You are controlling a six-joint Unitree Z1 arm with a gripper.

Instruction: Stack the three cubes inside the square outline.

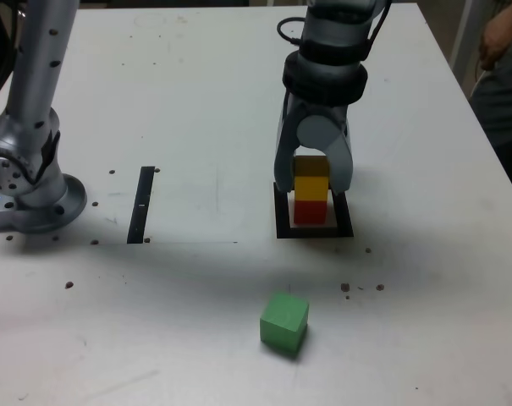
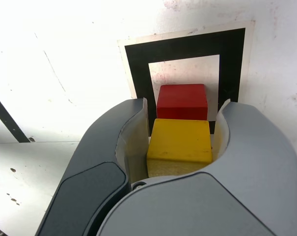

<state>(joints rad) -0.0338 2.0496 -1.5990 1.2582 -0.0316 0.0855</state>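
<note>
Exterior view: arm [image 1: 325, 76] reaching down from the far edge of the tabletop [image 1: 188, 313], fingers [image 1: 312, 183] pointing down over the square outline [image 1: 315, 233]. Fingers clasping the yellow cube [image 1: 311, 188], one on either side; wrist view agreeing, both pads lying close along its sides.

Red cube [image 1: 310, 212] sitting inside the outline, on the white centre. Yellow one standing directly above it in the exterior view; whether its full weight is resting there, cannot tell. Wrist view showing the two tops out of line, probably from the slant of looking.

Green cube [image 1: 284, 322] lying alone, well apart from the pair: from the fingers, toward the near edge of the tabletop and slightly to the exterior view's left. No long axis to speak of; its sides are running askew to the outline's, a corner turning toward the near edge.

Judgement: yellow placement is nearing its end, green remaining. Next move is probably calling for easing the fingers apart evenly, lifting straight clear, then swinging toward the near edge and turning to square up with the green sides. A lopsided release could be dragging yellow off red.
</note>
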